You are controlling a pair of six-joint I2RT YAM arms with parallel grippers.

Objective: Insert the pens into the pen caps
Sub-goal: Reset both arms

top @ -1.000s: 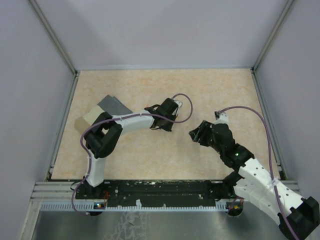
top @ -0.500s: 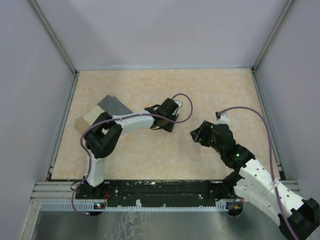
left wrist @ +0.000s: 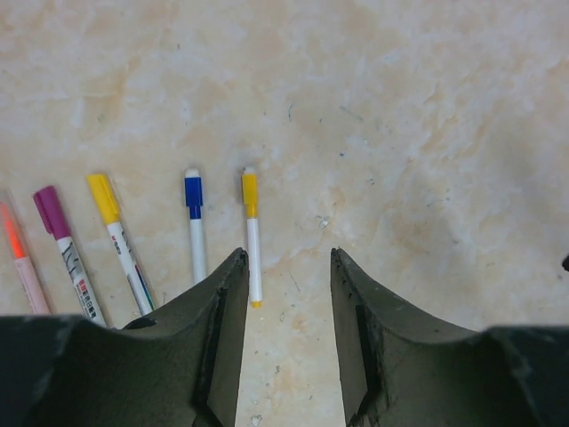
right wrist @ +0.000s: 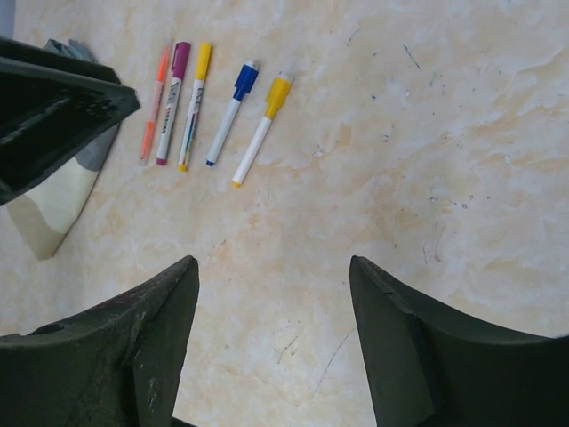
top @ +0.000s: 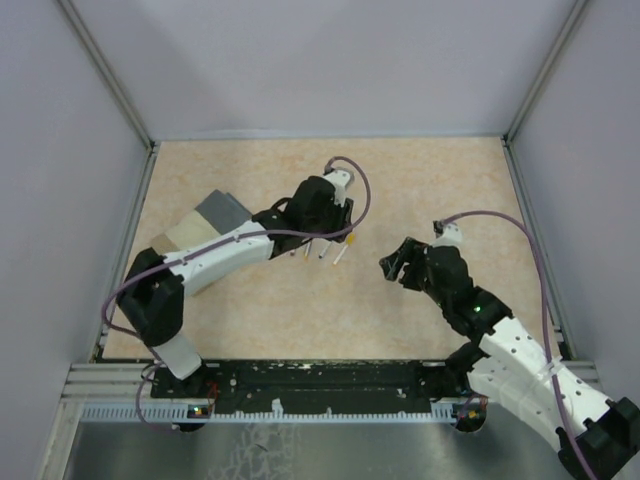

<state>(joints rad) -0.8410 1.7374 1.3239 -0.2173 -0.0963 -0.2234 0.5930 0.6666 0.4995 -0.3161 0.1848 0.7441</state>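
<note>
Several capped pens lie side by side on the beige table [top: 420, 180]. In the left wrist view they are orange [left wrist: 11, 238], magenta [left wrist: 52, 212], yellow [left wrist: 103, 197], blue [left wrist: 193, 192] and yellow [left wrist: 250, 192], each a white barrel (pinkish on the orange one) with a coloured cap on it. They also show in the right wrist view [right wrist: 229, 111] and from the top [top: 338, 254]. My left gripper [left wrist: 286, 267] is open and empty, hovering well above the right-hand yellow pen's tail end [top: 325, 235]. My right gripper [right wrist: 271, 267] is open and empty, to the right of the pens [top: 395, 265].
A folded beige, white and grey cloth [top: 222, 210] lies left of the pens, partly under my left arm, and shows in the right wrist view [right wrist: 53, 200]. Metal frame posts and grey walls border the table.
My left arm has stretched out and swung its gripper up and back, uncovering the row of pens beneath it. My right gripper has barely moved.
</note>
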